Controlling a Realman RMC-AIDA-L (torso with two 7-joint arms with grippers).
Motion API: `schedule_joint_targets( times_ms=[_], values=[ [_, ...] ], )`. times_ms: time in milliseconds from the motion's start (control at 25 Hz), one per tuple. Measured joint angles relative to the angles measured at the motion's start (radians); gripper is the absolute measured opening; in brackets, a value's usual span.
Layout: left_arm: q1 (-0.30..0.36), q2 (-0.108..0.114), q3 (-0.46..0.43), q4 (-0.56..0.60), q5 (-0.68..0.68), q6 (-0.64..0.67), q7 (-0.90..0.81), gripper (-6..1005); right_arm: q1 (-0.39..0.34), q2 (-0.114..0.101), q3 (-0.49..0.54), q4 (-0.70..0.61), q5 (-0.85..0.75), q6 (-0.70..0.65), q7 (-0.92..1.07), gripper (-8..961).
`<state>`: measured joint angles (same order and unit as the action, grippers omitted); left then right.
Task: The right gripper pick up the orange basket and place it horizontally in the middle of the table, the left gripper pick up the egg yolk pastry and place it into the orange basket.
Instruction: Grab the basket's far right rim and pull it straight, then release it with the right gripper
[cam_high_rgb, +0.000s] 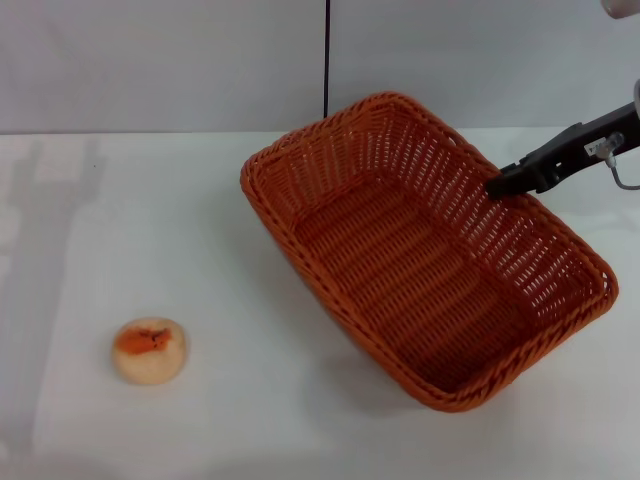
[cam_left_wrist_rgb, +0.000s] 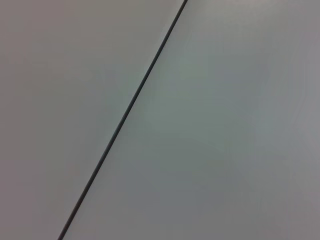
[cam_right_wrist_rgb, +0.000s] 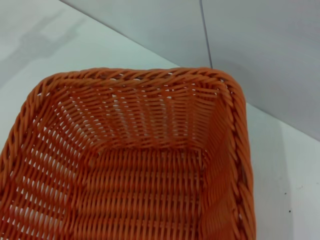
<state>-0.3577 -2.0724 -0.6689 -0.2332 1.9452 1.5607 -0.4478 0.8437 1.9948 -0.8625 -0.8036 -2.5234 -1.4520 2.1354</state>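
The orange basket (cam_high_rgb: 420, 290) lies diagonally across the middle and right of the white table (cam_high_rgb: 130, 230), with a shadow under its near-left side. My right gripper (cam_high_rgb: 497, 186) reaches in from the right and grips the basket's far-right rim. In the right wrist view, the basket (cam_right_wrist_rgb: 140, 170) fills about half the picture with its inside empty, and no fingers show. The egg yolk pastry (cam_high_rgb: 150, 350) sits alone on the table at the front left, orange patch up, well apart from the basket. My left gripper is out of view.
A pale wall (cam_high_rgb: 160, 60) with a dark vertical seam (cam_high_rgb: 326, 55) stands behind the table. The left wrist view shows only that wall (cam_left_wrist_rgb: 225, 125) and seam (cam_left_wrist_rgb: 125, 115). Bare tabletop lies between the pastry and the basket.
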Motion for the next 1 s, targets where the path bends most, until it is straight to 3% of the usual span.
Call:
schedule_joint_targets(
  times_ms=[200,600,1000],
  values=[
    [0.000,0.000,0.000,0.000,0.000,-0.003,0.000,784,-0.005,-0.014,0.003,0.000,0.046,-0.023,0.000,211],
    [0.002,0.000,0.003,-0.002,0.000,-0.004,0.000,784,-0.017,-0.080,0.009,-0.002,0.154,-0.146,-0.036,189],
    [-0.001,0.000,0.003,-0.021,0.002,-0.028,0.000,785,-0.005,-0.107,0.052,0.001,0.185,-0.230,-0.156,163]
  ],
)
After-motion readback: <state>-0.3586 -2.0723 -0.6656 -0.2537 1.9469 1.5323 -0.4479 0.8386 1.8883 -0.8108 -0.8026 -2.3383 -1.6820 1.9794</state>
